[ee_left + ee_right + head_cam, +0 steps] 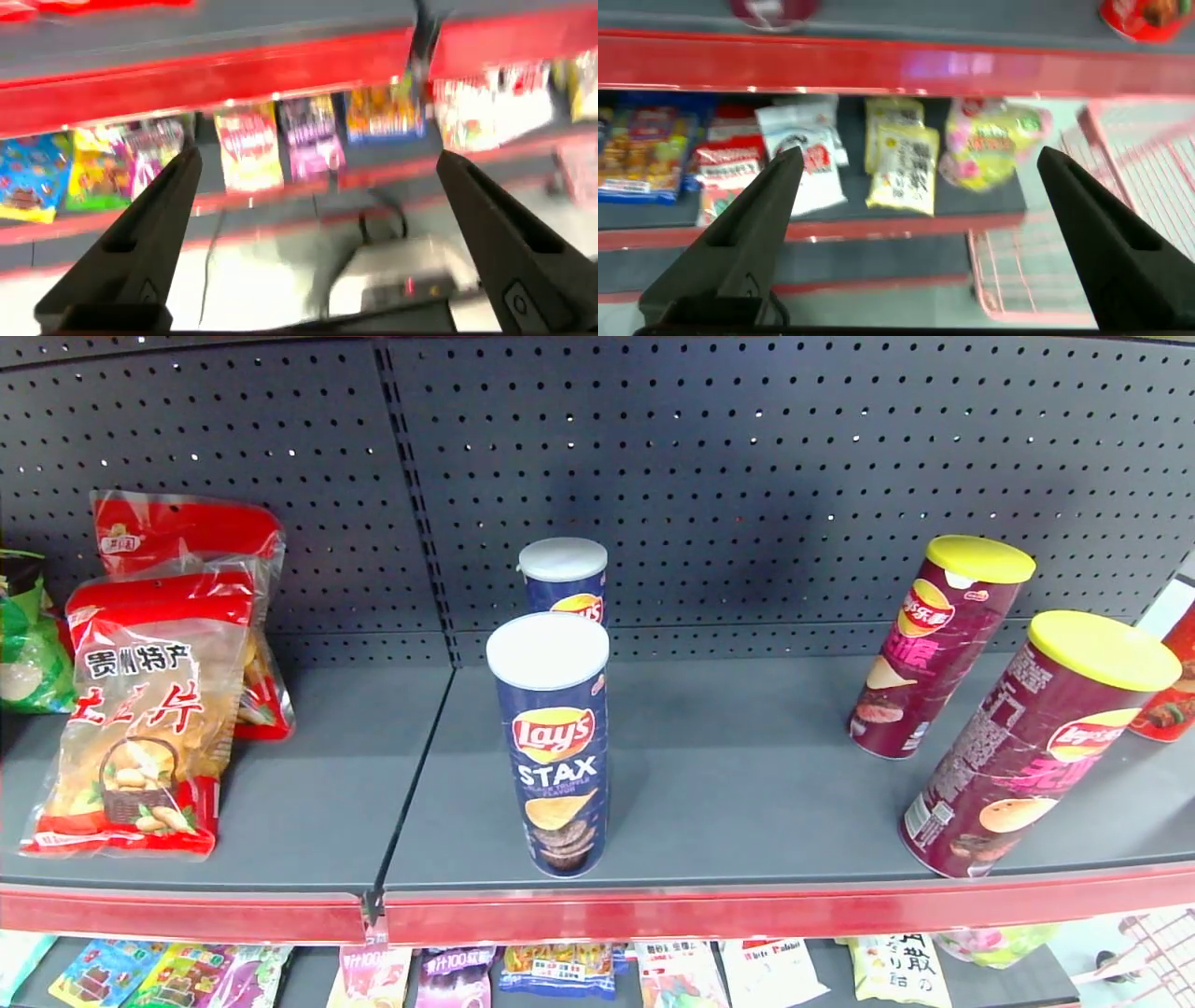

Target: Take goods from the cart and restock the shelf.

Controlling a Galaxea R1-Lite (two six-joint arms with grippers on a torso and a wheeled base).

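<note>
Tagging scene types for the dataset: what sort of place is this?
Probably a shop aisle, or a mock-up of one: a pegboard-backed shelf with a red price rail, stocked with chip cans and snack bags, plus a pink wire cart.

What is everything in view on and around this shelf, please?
blue chip cans: 2, navy with white lids, upright mid-shelf, one behind the other
purple chip cans: 2, maroon with yellow lids, right part of shelf
red can: 1, red, far right edge, mostly cut off
potato-slice bags: 2, red and clear, left part of shelf
green bag: 1, green, far left edge
shelf: 1, grey with red front strip
pegboard: 1, dark grey, behind shelf
snack packets: several, mixed colours, lower shelf
cart: 1, pink wire, beside lower shelf
left gripper: black, open, facing lower shelf
right gripper: black, open, facing lower shelf
</note>
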